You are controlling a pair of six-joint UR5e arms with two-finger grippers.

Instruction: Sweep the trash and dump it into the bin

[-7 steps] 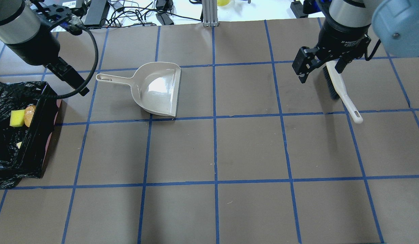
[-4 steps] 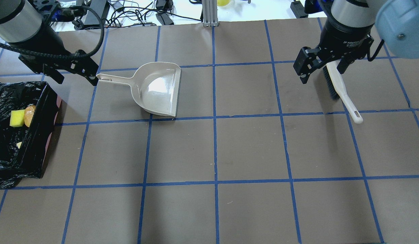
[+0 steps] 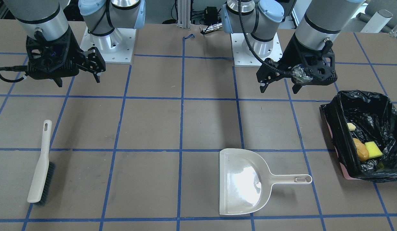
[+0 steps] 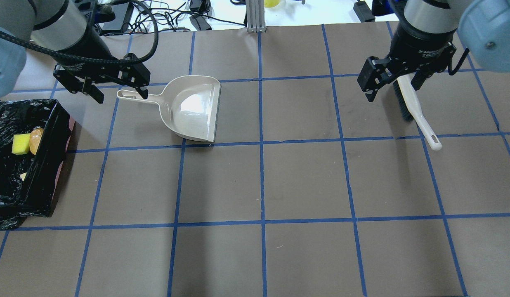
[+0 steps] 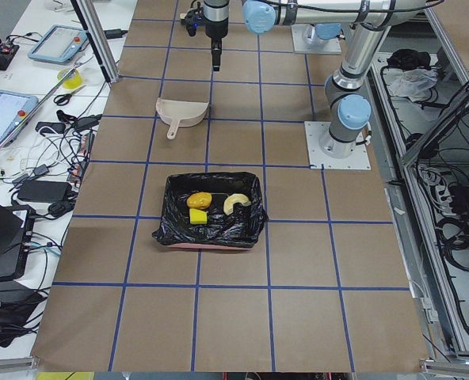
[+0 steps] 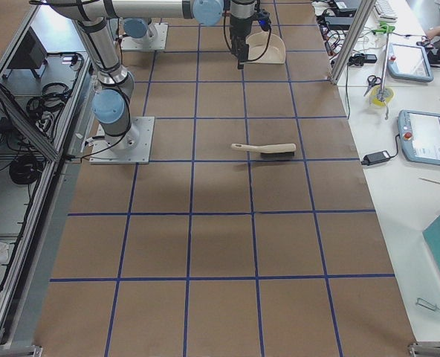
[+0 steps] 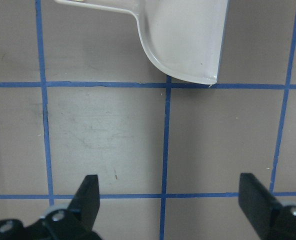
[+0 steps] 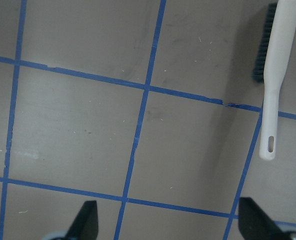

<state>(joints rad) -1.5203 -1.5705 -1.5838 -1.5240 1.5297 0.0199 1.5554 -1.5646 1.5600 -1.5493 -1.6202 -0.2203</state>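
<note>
The trash lies inside the bin (image 4: 40, 194), a black-bagged box at the table's left edge: a yellow sponge (image 4: 20, 144), a golden pastry (image 4: 35, 140) and a pale piece (image 4: 23, 176). The front view shows them in the bin (image 3: 338, 128) too: sponge (image 3: 373, 150), pastry (image 3: 360, 153). The beige dustpan (image 4: 193, 109) lies flat and empty. My left gripper (image 4: 119, 94) is open and empty, hovering over bare table near the dustpan. My right gripper (image 4: 392, 88) is open and empty above bare table near the brush (image 4: 412, 105), which lies on the table.
Blue tape lines grid the brown table. Cables and devices crowd the far edge (image 4: 164, 18), with a metal post (image 4: 255, 16) at its middle. The left wrist view shows the dustpan (image 7: 188, 40) ahead; the right wrist view shows the brush (image 8: 275, 75).
My left gripper has swung right, away from the bin, and turned so its open jaws now hover over bare table near the dustpan. The right gripper has barely moved.
</note>
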